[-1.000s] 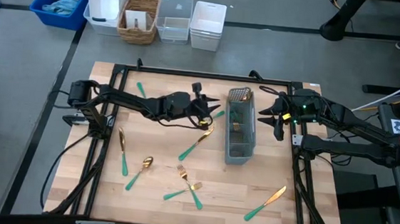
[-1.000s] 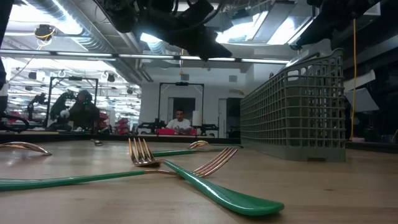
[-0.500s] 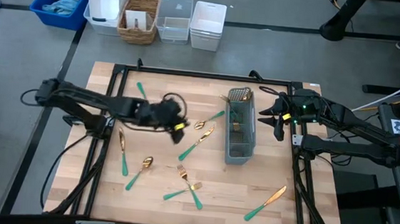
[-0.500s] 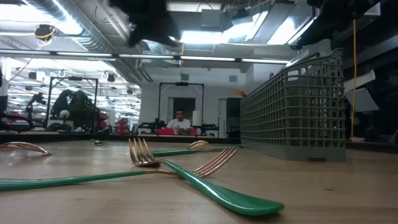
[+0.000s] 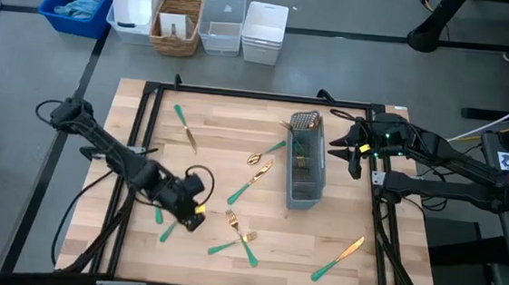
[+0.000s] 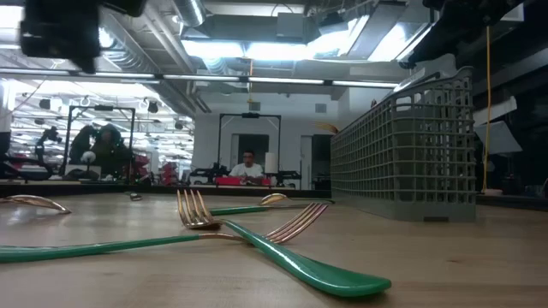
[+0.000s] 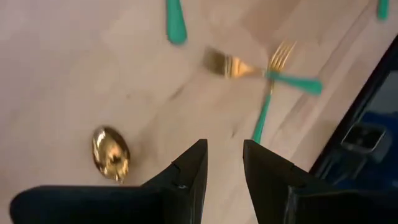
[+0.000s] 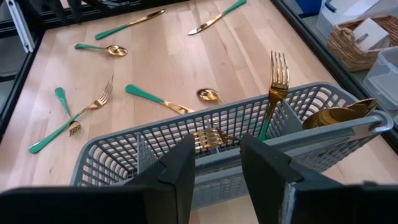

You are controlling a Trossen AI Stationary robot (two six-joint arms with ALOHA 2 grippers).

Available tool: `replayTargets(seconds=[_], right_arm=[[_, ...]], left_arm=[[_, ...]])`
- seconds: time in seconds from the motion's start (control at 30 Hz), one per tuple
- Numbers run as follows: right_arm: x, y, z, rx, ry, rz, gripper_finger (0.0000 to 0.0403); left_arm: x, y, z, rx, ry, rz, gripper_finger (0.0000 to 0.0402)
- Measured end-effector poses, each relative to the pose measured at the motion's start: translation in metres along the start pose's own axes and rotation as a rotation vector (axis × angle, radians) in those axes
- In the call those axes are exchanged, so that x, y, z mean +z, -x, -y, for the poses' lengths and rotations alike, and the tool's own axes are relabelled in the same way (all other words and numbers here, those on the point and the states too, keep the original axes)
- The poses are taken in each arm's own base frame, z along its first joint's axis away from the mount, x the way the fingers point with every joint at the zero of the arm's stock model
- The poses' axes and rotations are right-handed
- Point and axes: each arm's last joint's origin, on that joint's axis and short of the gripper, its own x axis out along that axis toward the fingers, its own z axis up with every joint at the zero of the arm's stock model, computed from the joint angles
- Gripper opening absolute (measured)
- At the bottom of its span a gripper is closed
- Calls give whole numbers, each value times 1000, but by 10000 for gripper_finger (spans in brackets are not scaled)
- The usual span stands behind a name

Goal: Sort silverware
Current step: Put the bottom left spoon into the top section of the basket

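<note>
Left gripper [image 5: 196, 213] had swung from beside the caddy [image 5: 306, 161] toward the counter's front-left, fingers apart, empty, above a spoon [image 7: 111, 152]. Right gripper [image 5: 340, 151], apart, waited beside the caddy.

Crossed forks [image 5: 239, 237] left of caddy [image 5: 304, 178]

teal-handled gold silverware [image 5: 249, 184], caddy [image 5: 303, 194] (grey mesh)
</note>
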Motion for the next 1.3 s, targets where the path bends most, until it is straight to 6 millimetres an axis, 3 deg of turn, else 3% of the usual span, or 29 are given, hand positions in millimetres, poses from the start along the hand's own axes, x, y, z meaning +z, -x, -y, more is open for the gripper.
replayTargets(seconds=[0.23, 0.6, 1.1, 1.3], right_arm=[[0, 0, 0, 2, 0, 0, 129], [0, 0, 0, 2, 0, 0, 129], [0, 0, 0, 2, 0, 0, 129], [0, 0, 0, 2, 0, 0, 129]], left_arm=[[-25, -25, 1, 145, -65, -85, 95], [-50, -56, -4, 337, -22, -209, 95], [-61, -87, -13, 502, -8, -201, 95], [-64, -92, -29, 567, 42, -159, 95]])
